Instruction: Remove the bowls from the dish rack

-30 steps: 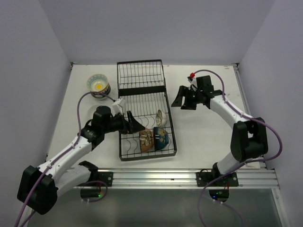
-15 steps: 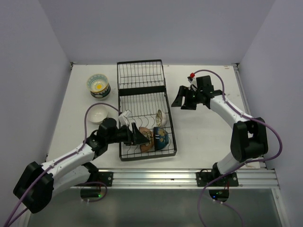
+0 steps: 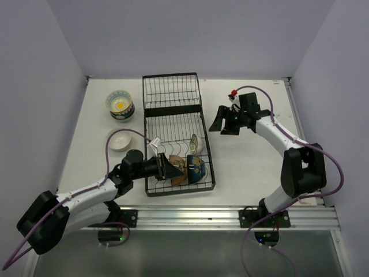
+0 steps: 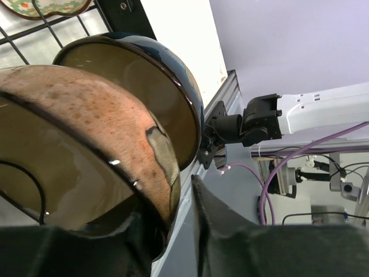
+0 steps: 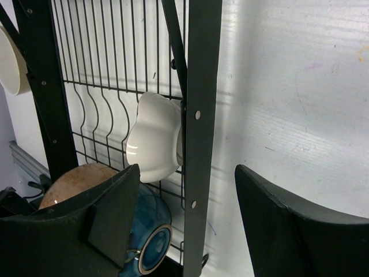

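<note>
The black wire dish rack [image 3: 173,113] holds, on edge at its near end, a brown bowl [image 3: 176,171] touching a blue bowl [image 3: 196,168], with a pale bowl [image 3: 194,143] behind (left of the rack sit a patterned bowl [image 3: 120,104] and a white bowl [image 3: 120,139]).

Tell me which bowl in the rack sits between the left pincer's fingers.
The speckled brown bowl: its rim lies between the fingers of the left pincer. The blue bowl stands just behind it, the white bowl farther along.

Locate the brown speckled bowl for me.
Top view: the brown speckled bowl stands on edge in the near section of the dish rack, just left of the blue bowl, left tool straddling its rim.
</note>
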`<state>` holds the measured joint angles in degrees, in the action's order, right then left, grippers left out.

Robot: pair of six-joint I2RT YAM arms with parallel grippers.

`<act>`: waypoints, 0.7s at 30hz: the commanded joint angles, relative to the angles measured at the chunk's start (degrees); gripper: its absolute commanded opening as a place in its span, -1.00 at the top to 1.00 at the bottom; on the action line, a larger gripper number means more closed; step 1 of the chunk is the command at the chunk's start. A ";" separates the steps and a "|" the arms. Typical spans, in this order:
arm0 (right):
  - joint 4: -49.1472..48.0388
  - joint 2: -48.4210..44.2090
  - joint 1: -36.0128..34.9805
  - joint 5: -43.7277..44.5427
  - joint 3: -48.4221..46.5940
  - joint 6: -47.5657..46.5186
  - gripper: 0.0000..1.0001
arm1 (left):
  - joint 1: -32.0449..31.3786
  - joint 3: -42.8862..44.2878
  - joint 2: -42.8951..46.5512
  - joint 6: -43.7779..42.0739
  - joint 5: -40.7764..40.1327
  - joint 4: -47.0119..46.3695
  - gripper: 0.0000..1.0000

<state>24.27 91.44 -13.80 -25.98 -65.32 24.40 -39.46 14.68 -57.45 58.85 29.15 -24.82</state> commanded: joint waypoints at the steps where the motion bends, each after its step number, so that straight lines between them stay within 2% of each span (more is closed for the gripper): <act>1: 1.22 -0.12 0.18 1.02 -0.86 -0.67 -0.42 | -0.44 -0.53 -0.03 -0.58 -0.58 -5.85 0.45; 3: 1.39 -0.03 0.18 0.93 -1.04 -0.76 -0.41 | -0.44 -1.23 -0.03 -1.28 -0.32 -6.55 0.51; 9: 2.18 0.23 0.27 1.37 -1.48 -0.85 -0.41 | -0.44 -3.77 -2.66 -2.42 2.93 -12.70 0.98; 13: 2.62 0.32 0.27 1.81 -1.92 -0.94 -0.41 | -0.44 -4.48 -5.12 -3.39 5.91 -16.74 1.00; 21: 3.06 0.58 0.27 2.16 -2.44 -1.29 -0.40 | -0.35 -3.52 -5.13 -9.36 8.82 -16.93 1.00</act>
<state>26.50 91.55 -13.80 -24.91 -65.36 24.27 -39.40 11.33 -62.43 54.22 33.28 -38.59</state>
